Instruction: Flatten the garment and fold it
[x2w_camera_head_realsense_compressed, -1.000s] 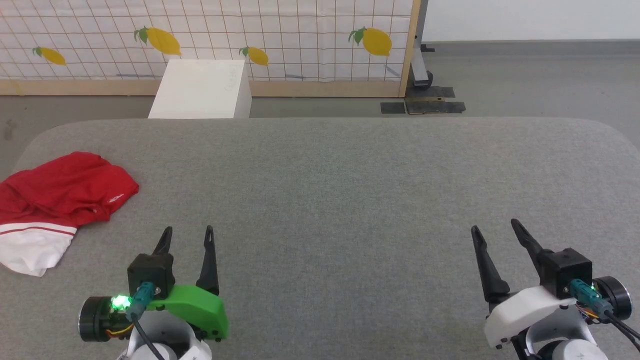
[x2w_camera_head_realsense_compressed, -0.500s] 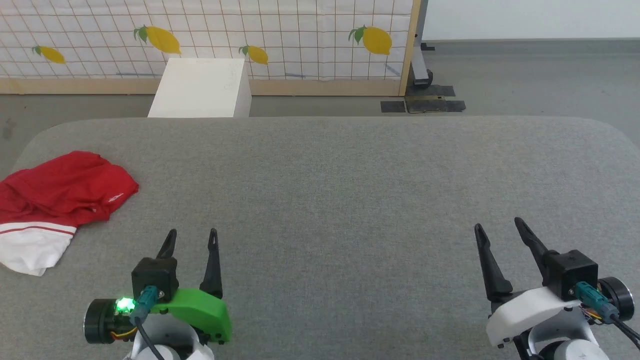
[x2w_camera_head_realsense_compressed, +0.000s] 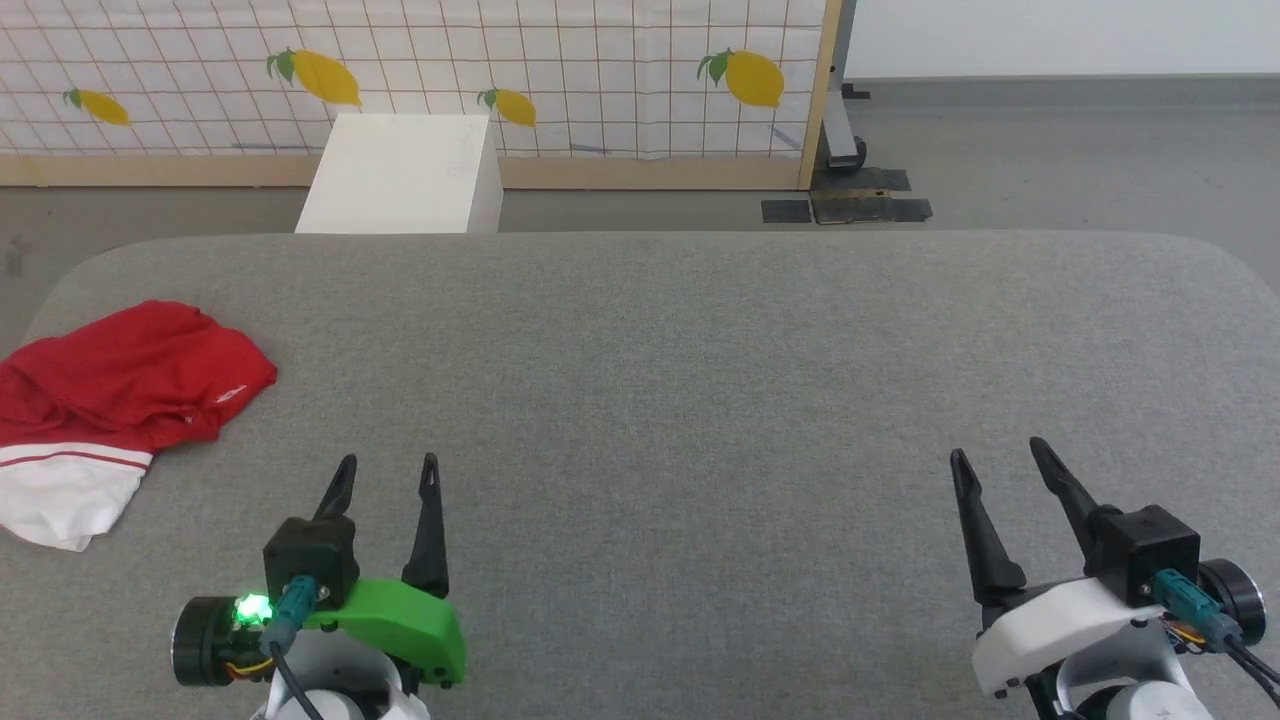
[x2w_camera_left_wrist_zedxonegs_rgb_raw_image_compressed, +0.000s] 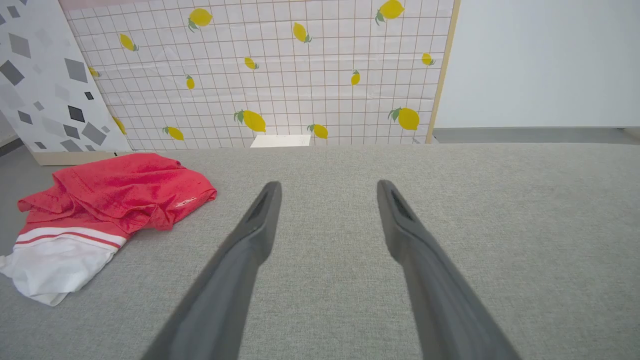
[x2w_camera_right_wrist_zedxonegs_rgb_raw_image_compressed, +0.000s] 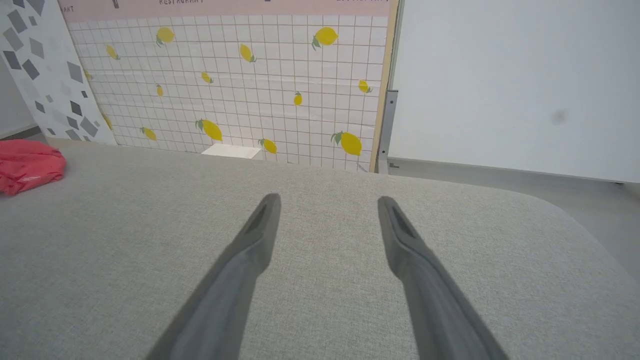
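The garment (x2w_camera_head_realsense_compressed: 110, 390) lies crumpled at the far left of the grey table (x2w_camera_head_realsense_compressed: 680, 360): a red bundle with a white sleeve and red-white striped trim at its near side. The left wrist view has the garment (x2w_camera_left_wrist_zedxonegs_rgb_raw_image_compressed: 105, 200) at the left, and the right wrist view catches the garment (x2w_camera_right_wrist_zedxonegs_rgb_raw_image_compressed: 27, 170) at its left edge. My left gripper (x2w_camera_head_realsense_compressed: 388, 470) hovers open near the table's front edge, to the right of the garment and apart from it. My right gripper (x2w_camera_head_realsense_compressed: 1000, 455) stands open at the front right, nothing between its fingers.
A white box (x2w_camera_head_realsense_compressed: 405, 175) stands on the floor behind the table. A lemon-print tiled screen (x2w_camera_head_realsense_compressed: 420, 70) with a wooden frame runs along the back. A wheeled stand base (x2w_camera_head_realsense_compressed: 845, 160) sits at the back right. The table's grey cloth stretches bare between both grippers.
Both grippers have stayed essentially in place. The garment has not moved.
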